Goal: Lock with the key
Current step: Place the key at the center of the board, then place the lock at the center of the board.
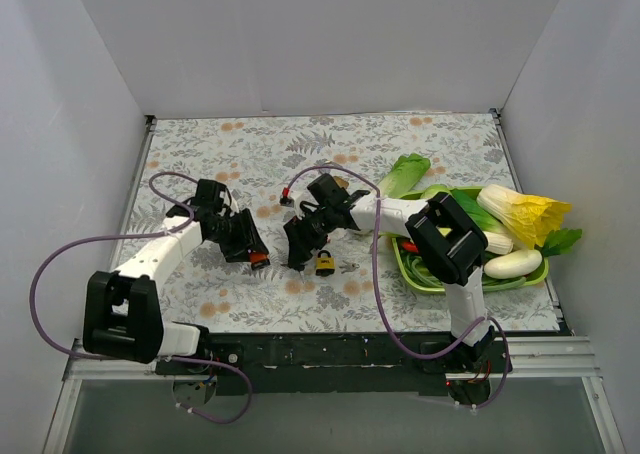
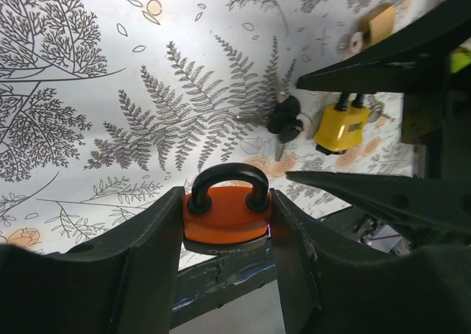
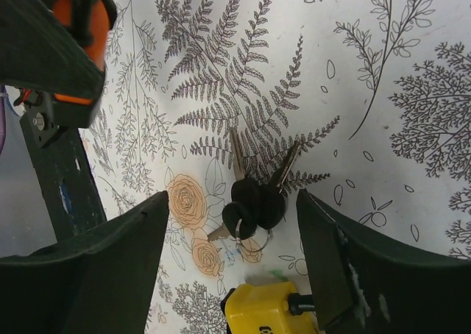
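Note:
My left gripper (image 1: 254,253) is shut on an orange padlock (image 2: 227,215) with a black shackle, its body squeezed between both fingers just above the floral cloth; the padlock shows in the top view (image 1: 260,260) too. My right gripper (image 1: 299,253) is open and hangs over a bunch of black-headed keys (image 3: 254,201), with the fingers on either side and not touching them. A yellow padlock (image 3: 269,311) lies just beside the keys, also seen from above (image 1: 325,264) and in the left wrist view (image 2: 342,126). The keys (image 2: 283,121) lie a short way to the right of the orange padlock.
A green tray (image 1: 420,279) with cabbage, white radishes and other vegetables stands at the right. A brass padlock (image 2: 376,25) lies farther back. A small loose key (image 1: 350,267) lies right of the yellow padlock. White walls enclose the table.

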{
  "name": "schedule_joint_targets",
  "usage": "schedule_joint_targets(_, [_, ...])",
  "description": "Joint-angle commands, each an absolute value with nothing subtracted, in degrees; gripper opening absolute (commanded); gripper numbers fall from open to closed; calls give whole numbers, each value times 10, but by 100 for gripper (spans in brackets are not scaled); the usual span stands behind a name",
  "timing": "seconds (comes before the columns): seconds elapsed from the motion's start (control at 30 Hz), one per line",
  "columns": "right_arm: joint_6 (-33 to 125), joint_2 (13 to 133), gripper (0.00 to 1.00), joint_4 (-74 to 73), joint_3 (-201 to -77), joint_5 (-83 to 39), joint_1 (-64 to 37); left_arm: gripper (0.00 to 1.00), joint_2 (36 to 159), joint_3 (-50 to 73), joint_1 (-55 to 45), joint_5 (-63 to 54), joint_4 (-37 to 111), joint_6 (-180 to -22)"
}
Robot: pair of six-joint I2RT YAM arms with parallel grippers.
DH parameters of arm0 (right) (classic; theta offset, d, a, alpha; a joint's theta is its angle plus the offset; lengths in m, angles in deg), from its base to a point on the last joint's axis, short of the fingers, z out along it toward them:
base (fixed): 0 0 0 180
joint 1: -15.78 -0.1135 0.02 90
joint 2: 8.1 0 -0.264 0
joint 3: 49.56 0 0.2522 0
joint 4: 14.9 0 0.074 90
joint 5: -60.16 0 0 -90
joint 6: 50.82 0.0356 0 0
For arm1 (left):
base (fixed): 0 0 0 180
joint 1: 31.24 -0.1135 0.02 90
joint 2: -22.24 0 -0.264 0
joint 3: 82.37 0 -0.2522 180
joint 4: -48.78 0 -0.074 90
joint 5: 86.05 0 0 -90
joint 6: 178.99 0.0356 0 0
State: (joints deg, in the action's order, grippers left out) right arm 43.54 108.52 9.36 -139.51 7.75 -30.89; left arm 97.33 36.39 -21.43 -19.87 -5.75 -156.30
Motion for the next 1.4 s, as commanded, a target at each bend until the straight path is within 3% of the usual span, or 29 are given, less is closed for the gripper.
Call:
schedule_joint_targets(0.0, [436, 1051, 79, 99, -1416, 79, -312, 0, 1008, 334, -193, -176, -65, -1546])
schedule_joint_targets(0.23, [437, 1013, 88, 119, -1443, 53, -311, 0, 1069, 290, -137, -122, -85, -1536])
schedule_joint_targets(0.53, [455, 971, 89, 145, -1459, -33, -284, 3, 1110, 281, -117, -72, -86, -1527])
schedule_joint_targets(1.0, [480, 931, 89, 137, -1402, -15, -240, 6, 1167, 251, -99, -42, -88, -1524])
schedule_joint_targets(1.13, [480, 931, 89, 140, -1405, -14, -233, 18, 1176, 253, -99, -34, -89, -1521])
schedule_joint_targets(1.23, [475, 933, 90, 147, -1412, -22, -231, 36, 1174, 255, -99, -32, -90, -1521])
schedule_joint_targets(1.27, [471, 932, 90, 152, -1414, -28, -231, 52, 1174, 258, -98, -31, -90, -1521])
schedule_joint_targets(1.3, [468, 933, 90, 156, -1417, -29, -231, 60, 1173, 261, -98, -30, -89, -1522])
schedule_joint_targets(1.37, [458, 933, 90, 163, -1419, -36, -231, 67, 1168, 263, -99, -28, -86, -1523])
